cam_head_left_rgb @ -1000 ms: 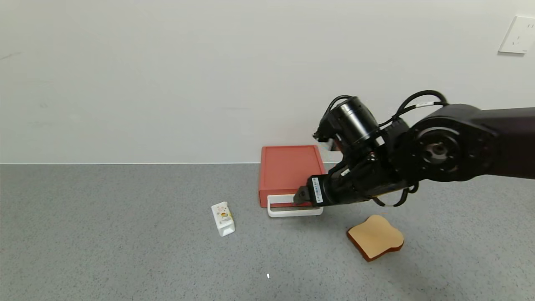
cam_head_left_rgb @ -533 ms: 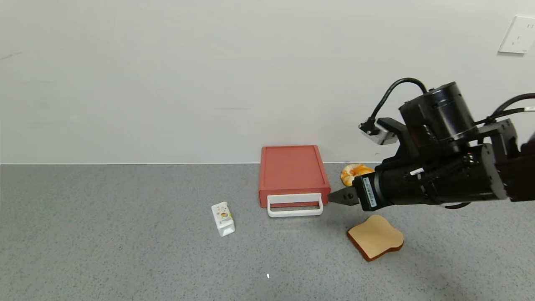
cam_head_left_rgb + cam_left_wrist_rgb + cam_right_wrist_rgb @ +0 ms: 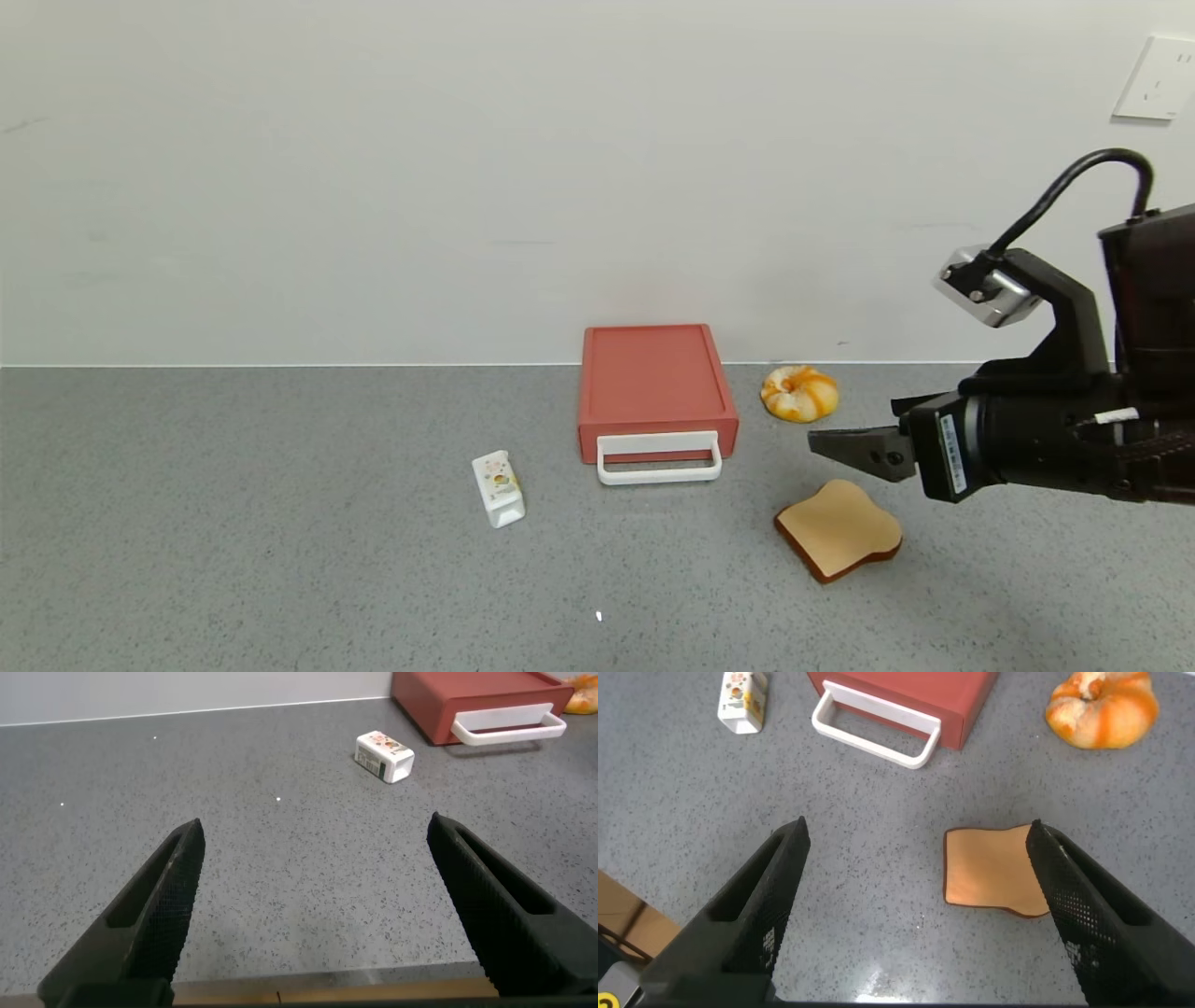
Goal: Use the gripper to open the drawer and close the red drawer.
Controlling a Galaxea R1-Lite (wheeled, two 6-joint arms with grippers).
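1. The red drawer [image 3: 656,385] is seen at the back of the grey table [image 3: 233,523], against the wall, with its tray pushed fully in and its white handle [image 3: 659,459] lying flat at the 6 o'clock edge.
2. The right gripper [image 3: 845,441] is held above the table at the drawer's 3 o'clock, well apart from the handle; its fingers are spread and nothing is grasped.
3. In the right wrist view the open fingers [image 3: 757,905] are shown with bare table and the toast slice [image 3: 994,871] between them.
4. The left gripper [image 3: 313,905] is parked well above the table, apart from the drawer, with fingers released and empty.
5. A small white carton [image 3: 498,488] is noted at the drawer's 8 o'clock, a bun [image 3: 799,393] at 3 o'clock.
6. By the shut tray and the free handle, the closing looks done; little or nothing seems to be left.
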